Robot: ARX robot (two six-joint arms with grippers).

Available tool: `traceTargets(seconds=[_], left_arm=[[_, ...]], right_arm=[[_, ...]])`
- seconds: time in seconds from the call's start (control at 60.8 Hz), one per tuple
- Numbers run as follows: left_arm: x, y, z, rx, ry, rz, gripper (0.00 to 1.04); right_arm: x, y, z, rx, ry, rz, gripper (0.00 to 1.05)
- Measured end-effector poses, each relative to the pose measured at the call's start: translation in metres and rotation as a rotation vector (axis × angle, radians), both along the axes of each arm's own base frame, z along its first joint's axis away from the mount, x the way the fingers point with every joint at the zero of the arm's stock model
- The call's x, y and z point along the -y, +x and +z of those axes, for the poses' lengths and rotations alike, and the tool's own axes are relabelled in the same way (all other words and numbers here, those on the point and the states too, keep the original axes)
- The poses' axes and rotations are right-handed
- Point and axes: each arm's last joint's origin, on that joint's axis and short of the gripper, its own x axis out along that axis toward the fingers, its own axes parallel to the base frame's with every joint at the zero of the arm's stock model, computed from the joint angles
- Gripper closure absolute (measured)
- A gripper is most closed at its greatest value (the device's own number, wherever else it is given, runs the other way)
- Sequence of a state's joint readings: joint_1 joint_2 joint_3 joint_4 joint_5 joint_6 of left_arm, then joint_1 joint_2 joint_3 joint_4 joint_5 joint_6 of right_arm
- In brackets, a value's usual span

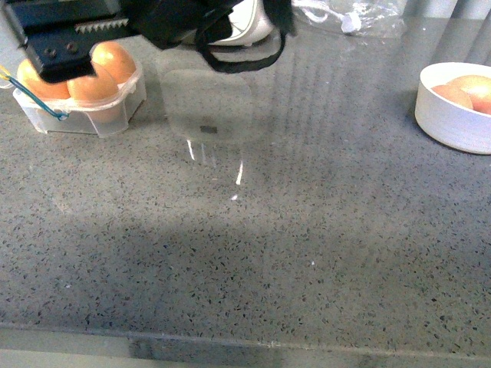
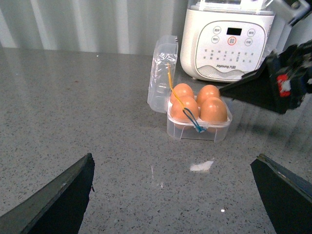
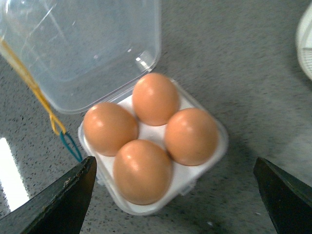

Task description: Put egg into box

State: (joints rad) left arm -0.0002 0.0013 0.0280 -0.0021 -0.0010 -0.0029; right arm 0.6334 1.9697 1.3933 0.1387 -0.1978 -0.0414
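Note:
The box stands at the far left of the counter, its clear lid hinged back and standing upright. Several orange-brown eggs fill all its cells; they look alike, so I cannot single out the egg of the task. The blue-yellow clasp hangs off the box's side. My right gripper hovers open just above the box, holding nothing; it also shows over the box as a black right gripper. My left gripper is open over bare counter, well short of the box.
A white bowl with more eggs sits at the far right. A white appliance stands right behind the box. A crumpled clear bag lies at the back. The counter's front edge runs along the bottom.

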Motion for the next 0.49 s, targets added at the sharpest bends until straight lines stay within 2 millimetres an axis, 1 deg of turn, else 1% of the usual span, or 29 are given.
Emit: traceTargets(seconds=[0.066,0.148,0.164,0.23,0.247,0.362,0.395,0.444,0.493], left_arm=[[0.0,0.0,0.0,0.0,0.0,0.0,0.07],[0.0,0.0,0.0,0.0,0.0,0.0,0.07],[0.0,0.0,0.0,0.0,0.0,0.0,0.07],[0.0,0.0,0.0,0.0,0.0,0.0,0.07],[0.0,0.0,0.0,0.0,0.0,0.0,0.07],[0.0,0.0,0.0,0.0,0.0,0.0,0.07],[0.0,0.0,0.0,0.0,0.0,0.0,0.07],[0.0,0.0,0.0,0.0,0.0,0.0,0.07],[0.0,0.0,0.0,0.0,0.0,0.0,0.07]], right_arm=[[0.012,0.002,0.009,0.022,0.01,-0.05,0.07],[0.037,0.006,0.019,0.061,-0.003,-0.16,0.07],[0.049,0.007,0.022,0.078,-0.01,-0.209,0.07],[0.082,0.007,0.027,0.105,-0.017,-0.316,0.07],[0.086,0.006,0.028,0.107,-0.015,-0.325,0.07],[0.133,-0.006,0.036,0.14,0.008,-0.43,0.07],[0.141,-0.009,0.039,0.148,0.016,-0.446,0.07],[0.159,-0.02,0.046,0.174,0.04,-0.486,0.07],[0.174,-0.03,0.052,0.2,0.06,-0.511,0.07]])
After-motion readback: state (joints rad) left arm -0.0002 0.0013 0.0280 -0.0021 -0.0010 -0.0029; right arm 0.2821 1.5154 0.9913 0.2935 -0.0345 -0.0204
